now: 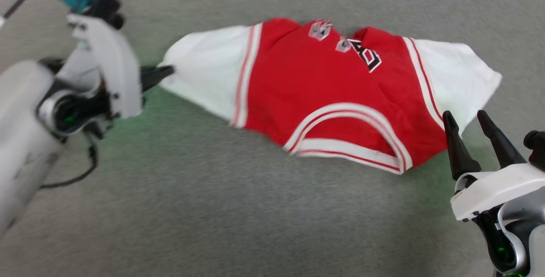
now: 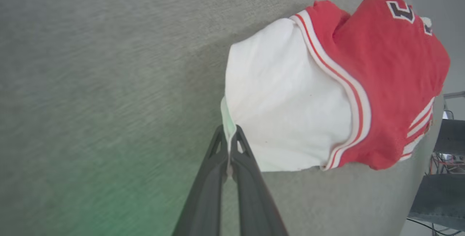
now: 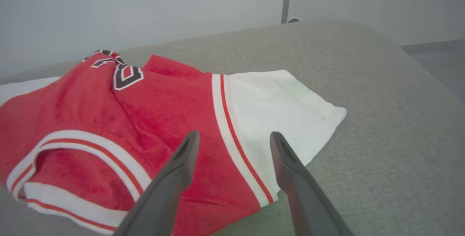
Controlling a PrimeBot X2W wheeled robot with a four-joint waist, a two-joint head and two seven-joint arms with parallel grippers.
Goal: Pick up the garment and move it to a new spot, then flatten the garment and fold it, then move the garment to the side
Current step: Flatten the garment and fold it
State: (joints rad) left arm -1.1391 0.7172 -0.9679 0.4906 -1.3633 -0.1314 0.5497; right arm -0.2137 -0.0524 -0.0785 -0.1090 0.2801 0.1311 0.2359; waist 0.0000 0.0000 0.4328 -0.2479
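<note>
I have the garment (image 1: 323,98) lying spread across the grey cloth-covered table (image 1: 213,209), neck opening toward me and a white sleeve out to each side. It is rumpled rather than flat: the red body is creased down the middle, and the black lettering (image 1: 369,57) at its far edge is folded over, so I cannot read it. My left gripper (image 1: 164,72) is at the outer end of the garment's left sleeve (image 1: 208,76). In the left wrist view its two dark fingers (image 2: 214,163) are pressed together on the sleeve's hem, with a thin strip of white fabric pinched between them. That end of the sleeve is drawn to a point at the fingertips. My right gripper (image 1: 465,117) is at the garment's other end, just beside the near edge of the right sleeve (image 1: 455,76). Its fingers are spread well apart and hold nothing. In the right wrist view they frame the striped seam (image 3: 232,134) where red body meets white sleeve. The tips do not touch the cloth. The striped neckline trim (image 1: 353,115) curves along the garment's near edge between my two grippers.
</note>
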